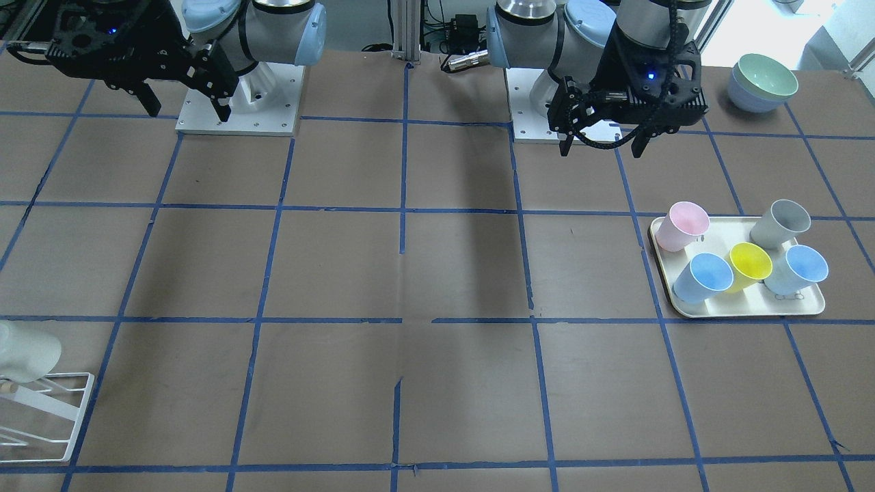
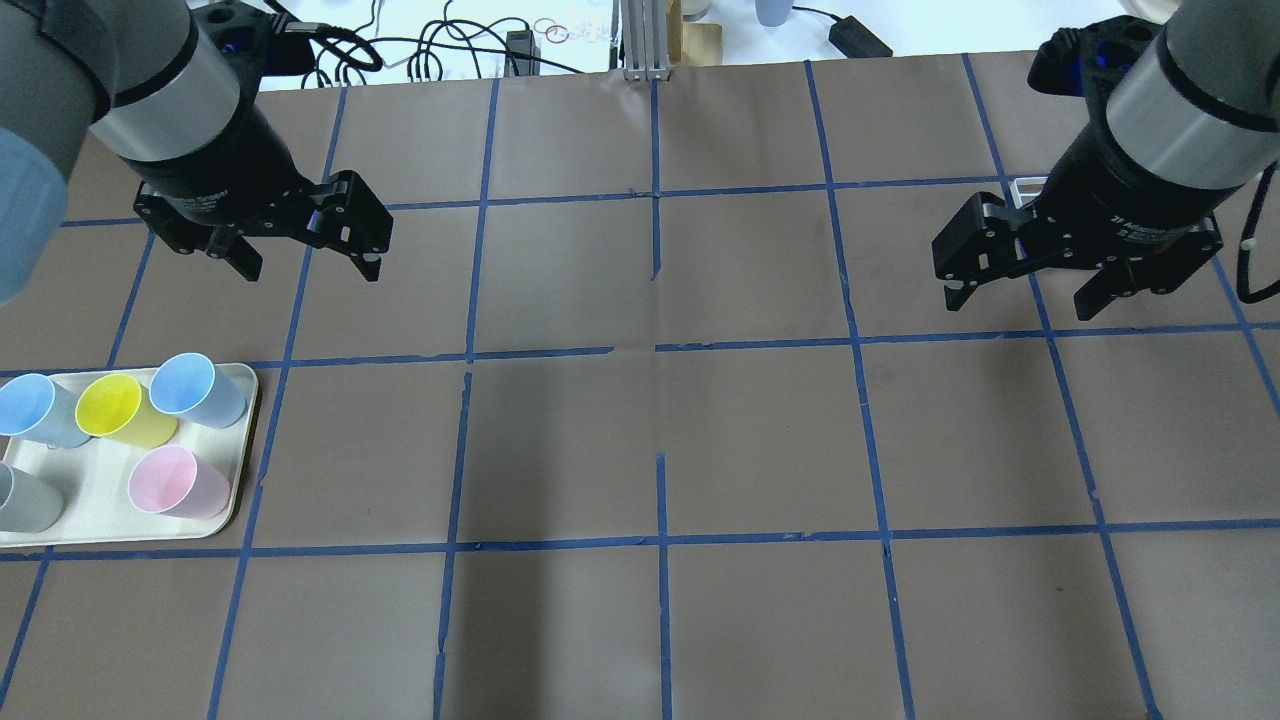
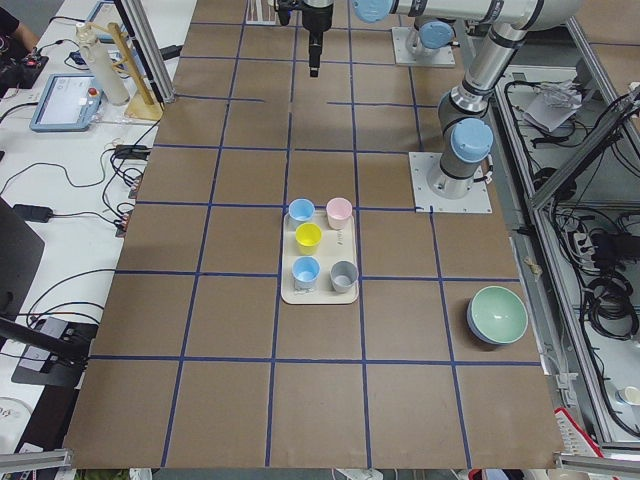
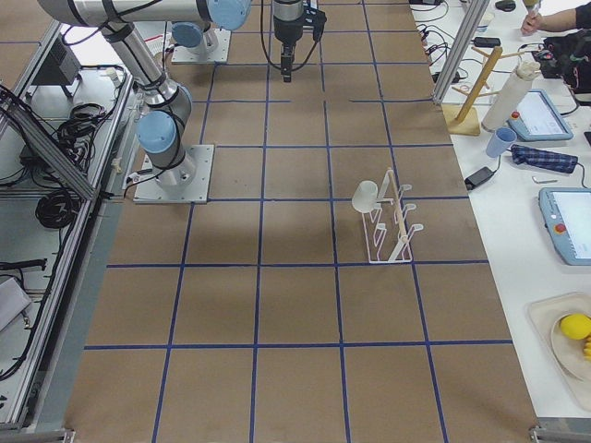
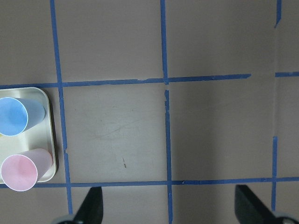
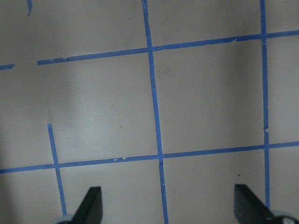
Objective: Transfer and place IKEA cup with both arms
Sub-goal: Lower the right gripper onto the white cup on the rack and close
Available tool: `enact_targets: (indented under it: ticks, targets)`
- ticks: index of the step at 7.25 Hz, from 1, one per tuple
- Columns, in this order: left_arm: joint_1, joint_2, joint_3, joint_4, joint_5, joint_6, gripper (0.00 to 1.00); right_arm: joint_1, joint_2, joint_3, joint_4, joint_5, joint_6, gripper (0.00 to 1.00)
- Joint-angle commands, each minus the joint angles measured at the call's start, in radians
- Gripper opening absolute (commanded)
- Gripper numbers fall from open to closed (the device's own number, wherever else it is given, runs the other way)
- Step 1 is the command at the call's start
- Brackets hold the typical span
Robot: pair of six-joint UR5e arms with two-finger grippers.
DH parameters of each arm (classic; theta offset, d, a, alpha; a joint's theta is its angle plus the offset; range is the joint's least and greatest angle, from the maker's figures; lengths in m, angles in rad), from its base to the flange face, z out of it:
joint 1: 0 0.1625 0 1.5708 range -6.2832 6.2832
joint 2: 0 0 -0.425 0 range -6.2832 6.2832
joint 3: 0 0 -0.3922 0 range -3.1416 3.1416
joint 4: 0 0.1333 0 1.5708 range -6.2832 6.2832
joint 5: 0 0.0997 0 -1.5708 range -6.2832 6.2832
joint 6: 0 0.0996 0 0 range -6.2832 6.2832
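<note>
The IKEA cup (image 1: 24, 352), very pale cream-green, hangs tilted on a white wire rack (image 1: 51, 410) at the table's right end; it also shows in the exterior right view (image 4: 366, 196). My left gripper (image 2: 308, 266) is open and empty, hovering high above the table beside the tray; it also shows in the front view (image 1: 601, 152). My right gripper (image 2: 1022, 302) is open and empty, hovering high above the table on the robot's side of the rack, apart from the cup; it also shows in the front view (image 1: 188, 113). Both wrist views show bare table between the open fingers.
A cream tray (image 2: 240, 450) at the left end holds two blue cups, a yellow cup (image 2: 118, 410), a pink cup (image 2: 170, 482) and a grey cup (image 1: 779, 222). Stacked bowls (image 1: 762, 82) stand near the left arm's base. Blue tape lines grid the brown table.
</note>
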Motion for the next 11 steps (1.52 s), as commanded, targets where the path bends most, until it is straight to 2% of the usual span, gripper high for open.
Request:
enact_targets:
  ticks: [1,4,5,7,11]
  targets:
    - [0.000,0.000,0.000,0.000,0.000,0.000,1.00,-0.131,0.038,-0.001,-0.082,0.002,-0.158,1.00]
    - [0.002,-0.002,0.005,0.000,0.000,0.000,1.00,-0.280,0.166,-0.005,-0.277,0.002,-0.523,1.00]
    - [0.002,-0.002,0.005,0.000,-0.002,0.002,1.00,-0.307,0.215,-0.005,-0.323,0.007,-0.585,1.00]
    - [0.002,-0.002,0.005,0.000,-0.002,0.000,1.00,-0.315,0.314,-0.007,-0.464,0.005,-0.670,1.00]
    - [0.002,-0.002,0.007,0.000,-0.002,0.002,1.00,-0.374,0.436,-0.051,-0.503,0.021,-0.664,1.00]
